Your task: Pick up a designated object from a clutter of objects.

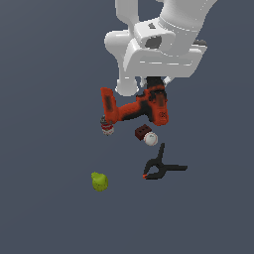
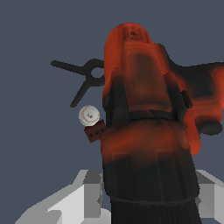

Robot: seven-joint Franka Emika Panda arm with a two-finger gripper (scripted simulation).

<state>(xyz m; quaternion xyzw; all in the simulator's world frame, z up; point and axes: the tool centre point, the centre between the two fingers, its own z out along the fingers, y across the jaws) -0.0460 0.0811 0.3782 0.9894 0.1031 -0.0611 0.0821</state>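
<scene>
The orange-red and black power drill (image 1: 131, 110) hangs under my white gripper (image 1: 155, 88), with its boxy base toward the exterior view's left. In the wrist view the drill (image 2: 144, 109) fills the frame between my grey fingers (image 2: 87, 197), and the jaws are closed on its body. It looks raised above the floor, since the items below appear small. The fingertips themselves are visible on both sides of the drill in the wrist view.
A small red-and-white can (image 1: 106, 126) stands just below the drill's base. A dark red box (image 1: 143, 131) (image 2: 95, 131) and a white ball (image 1: 151, 139) (image 2: 89, 115) touch each other. A black clamp (image 1: 161, 167) (image 2: 87, 76) and a yellow-green pear (image 1: 99, 181) lie nearer the front.
</scene>
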